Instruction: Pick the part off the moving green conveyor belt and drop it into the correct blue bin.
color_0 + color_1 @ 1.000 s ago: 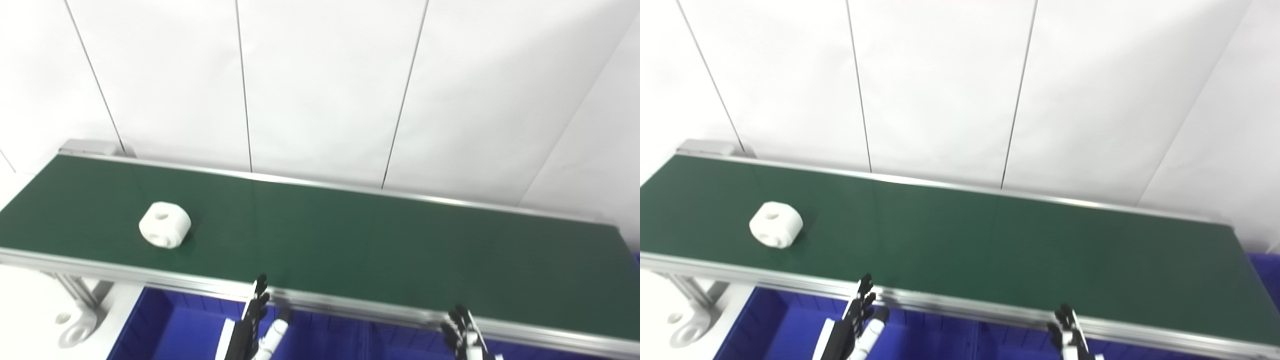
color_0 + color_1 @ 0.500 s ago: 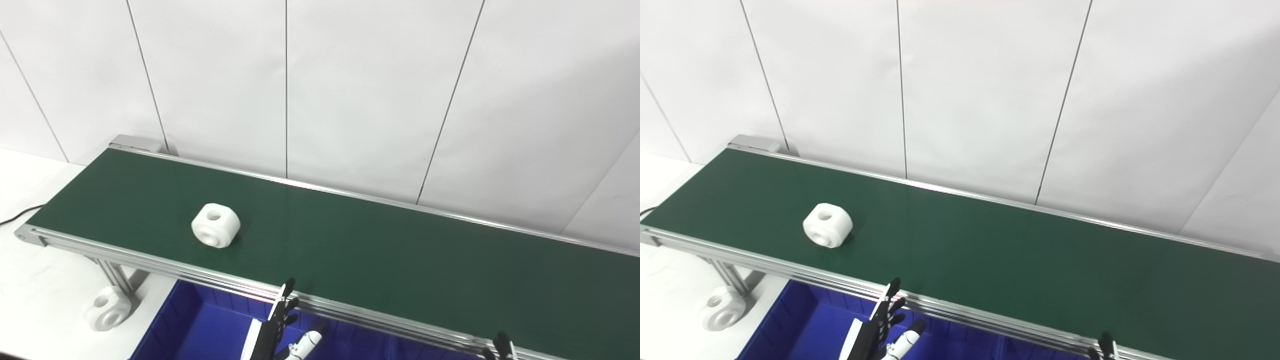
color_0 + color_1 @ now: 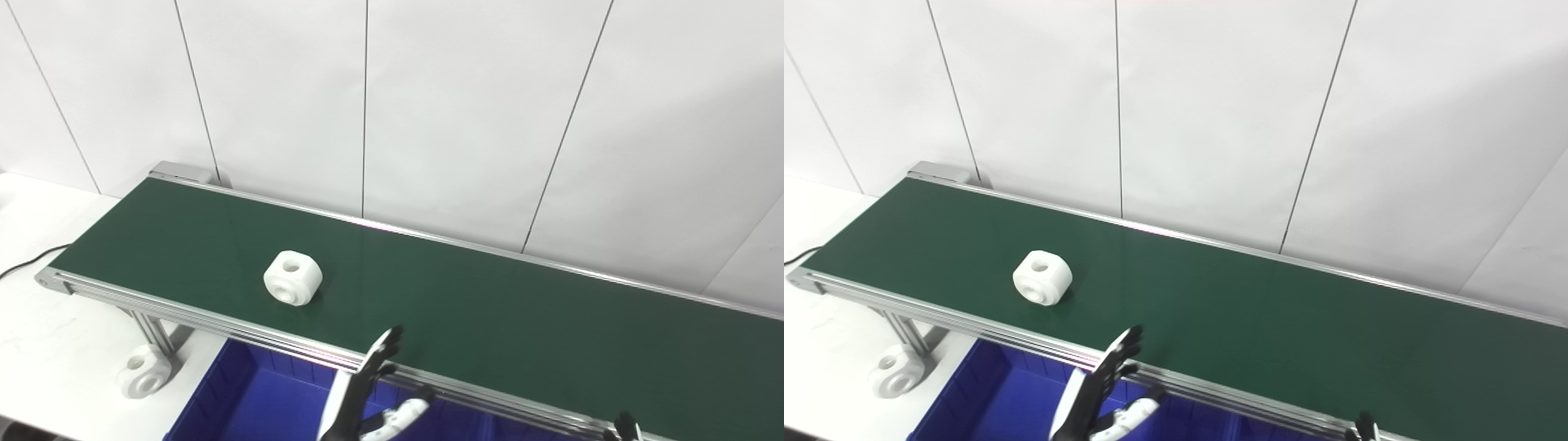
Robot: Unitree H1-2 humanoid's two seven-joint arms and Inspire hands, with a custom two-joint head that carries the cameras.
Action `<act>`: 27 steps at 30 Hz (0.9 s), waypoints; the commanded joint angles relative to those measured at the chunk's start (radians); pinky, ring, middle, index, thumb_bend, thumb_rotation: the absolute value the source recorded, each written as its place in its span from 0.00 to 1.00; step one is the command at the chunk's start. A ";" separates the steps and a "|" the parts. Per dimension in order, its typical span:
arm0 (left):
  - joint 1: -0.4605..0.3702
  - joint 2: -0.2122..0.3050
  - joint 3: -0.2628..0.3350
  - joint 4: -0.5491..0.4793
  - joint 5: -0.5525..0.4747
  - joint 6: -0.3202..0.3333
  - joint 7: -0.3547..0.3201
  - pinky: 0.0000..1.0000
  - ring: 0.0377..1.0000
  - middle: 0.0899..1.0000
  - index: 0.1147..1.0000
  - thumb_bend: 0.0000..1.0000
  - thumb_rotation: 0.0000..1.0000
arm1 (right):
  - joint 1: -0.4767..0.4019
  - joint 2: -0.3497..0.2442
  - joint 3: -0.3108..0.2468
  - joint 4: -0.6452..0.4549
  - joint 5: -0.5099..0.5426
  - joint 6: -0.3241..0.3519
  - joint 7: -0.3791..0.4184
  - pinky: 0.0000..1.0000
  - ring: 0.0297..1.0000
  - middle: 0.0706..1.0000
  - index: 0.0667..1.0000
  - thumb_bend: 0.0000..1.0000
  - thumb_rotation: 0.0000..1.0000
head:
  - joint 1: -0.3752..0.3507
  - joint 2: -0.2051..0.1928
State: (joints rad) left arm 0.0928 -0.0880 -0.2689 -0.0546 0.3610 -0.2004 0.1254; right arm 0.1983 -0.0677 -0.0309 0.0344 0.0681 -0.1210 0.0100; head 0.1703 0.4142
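The white part (image 3: 293, 286) lies on the green belt (image 3: 490, 312) toward its left end, well apart from the empty left hand (image 3: 361, 398) with fingers spread above the blue bin (image 3: 245, 398), while the right hand (image 3: 625, 424) barely shows, state unclear.

You're looking at a lab or factory-style test cell: a green conveyor belt (image 3: 465, 306) on an aluminium extrusion frame (image 3: 147, 327), set on a white table (image 3: 43, 343). Plain white wall panels (image 3: 465, 116) behind, blue bin (image 3: 245, 398) below the belt edge, power cable (image 3: 24, 264) at left.
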 commanded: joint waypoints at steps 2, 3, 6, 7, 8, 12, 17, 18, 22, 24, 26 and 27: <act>-0.121 0.077 0.046 -0.046 0.065 -0.061 0.008 0.73 0.86 0.90 0.87 0.69 0.62 | -0.028 0.005 0.002 -0.005 -0.002 -0.061 0.009 1.00 0.97 0.99 1.00 0.74 1.00 | -0.001 0.003; -0.148 0.095 0.053 -0.044 0.082 -0.063 0.005 0.75 0.87 0.91 0.87 0.69 0.65 | -0.029 0.007 0.002 -0.003 0.000 -0.062 0.011 1.00 0.97 0.99 1.00 0.74 1.00 | -0.001 0.003; -0.232 0.157 0.062 -0.043 0.150 -0.041 -0.018 0.89 0.95 0.95 0.91 0.68 0.76 | -0.031 0.010 0.004 -0.005 0.003 -0.059 0.013 1.00 0.96 0.99 1.00 0.75 1.00 | -0.007 0.005; -0.259 0.177 0.062 -0.044 0.170 -0.030 -0.028 0.92 0.96 0.95 0.92 0.70 0.73 | -0.031 0.012 0.005 -0.008 0.005 -0.058 0.014 1.00 0.96 0.99 1.00 0.75 1.00 | -0.010 0.006; -0.284 0.195 0.062 -0.043 0.192 -0.020 -0.036 0.93 0.95 0.95 0.92 0.72 0.70 | -0.030 0.013 0.007 -0.010 0.003 -0.060 0.014 1.00 0.96 0.99 1.00 0.75 1.00 | -0.012 0.008; -0.380 0.264 0.057 -0.017 0.265 0.012 -0.092 0.85 0.92 0.94 0.91 0.83 0.54 | -0.027 0.015 0.013 -0.017 -0.019 -0.058 0.006 1.00 0.96 0.99 1.00 0.76 1.00 | -0.019 0.010; -0.507 0.333 0.037 0.093 0.335 -0.002 -0.118 0.83 0.89 0.91 0.87 0.92 0.46 | -0.019 0.025 0.017 -0.039 -0.022 -0.036 0.002 1.00 0.95 0.98 1.00 0.78 1.00 | -0.030 0.018; -0.524 0.342 0.031 0.112 0.347 -0.003 -0.120 0.84 0.89 0.91 0.87 0.93 0.45 | -0.018 0.026 0.018 -0.043 -0.022 -0.032 0.002 1.00 0.95 0.98 1.00 0.78 1.00 | -0.032 0.020; -0.585 0.368 -0.001 0.199 0.389 -0.005 -0.121 0.84 0.89 0.91 0.88 0.94 0.44 | -0.015 0.028 0.028 -0.056 -0.031 -0.031 0.002 1.00 0.94 0.98 1.00 0.78 1.00 | -0.041 0.028; -0.609 0.375 -0.014 0.238 0.400 -0.008 -0.120 0.84 0.88 0.91 0.87 0.95 0.43 | -0.014 0.027 0.031 -0.058 -0.033 -0.031 0.002 1.00 0.94 0.98 1.00 0.78 1.00 | -0.043 0.029; -0.637 0.379 -0.034 0.296 0.423 -0.014 -0.111 0.84 0.88 0.91 0.87 0.95 0.43 | -0.012 0.027 0.033 -0.062 -0.035 -0.029 0.003 1.00 0.94 0.99 1.00 0.80 1.00 | -0.046 0.032; -0.648 0.380 -0.044 0.323 0.434 -0.018 -0.104 0.83 0.87 0.90 0.86 0.95 0.43 | -0.010 0.028 0.034 -0.065 -0.037 -0.026 0.003 1.00 0.94 0.99 1.00 0.80 1.00 | -0.047 0.033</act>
State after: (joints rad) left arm -0.4881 0.2720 -0.3147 0.2674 0.7771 -0.1951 -0.0074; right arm 0.2005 -0.0411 0.0005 0.0138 0.0330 -0.1287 0.0055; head 0.1243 0.4449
